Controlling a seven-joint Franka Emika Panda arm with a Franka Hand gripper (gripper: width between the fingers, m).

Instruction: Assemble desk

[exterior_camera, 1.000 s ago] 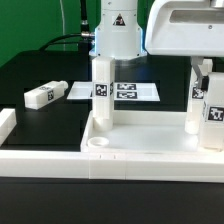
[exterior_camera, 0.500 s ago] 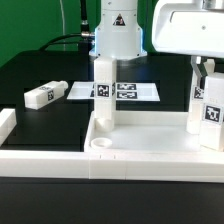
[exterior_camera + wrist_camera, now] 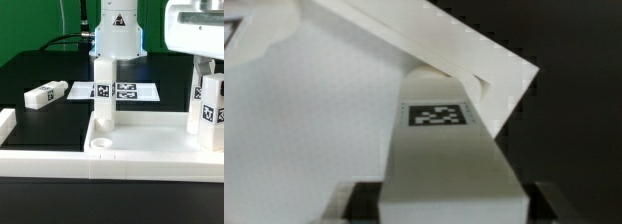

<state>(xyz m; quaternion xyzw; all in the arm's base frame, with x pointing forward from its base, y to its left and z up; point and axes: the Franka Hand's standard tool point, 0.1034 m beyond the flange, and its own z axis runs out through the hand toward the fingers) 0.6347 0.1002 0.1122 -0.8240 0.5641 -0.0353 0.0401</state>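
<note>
Exterior view: the hand (image 3: pixel 208 68) was clamped on a leg (image 3: pixel 212 115), held upright at the right end of the tabletop (image 3: pixel 150 160). Compared with one second before, the hand had turned and the leg with it, so two tagged faces showed instead of one. I judge the leg was being screwed into its socket. In the wrist view the leg (image 3: pixel 438 150) sat between the fingers (image 3: pixel 541 205). Two far legs (image 3: pixel 102 95) stood already; a fourth leg (image 3: pixel 42 96) lay on the desk (image 3: pixel 50 125), at left.
</note>
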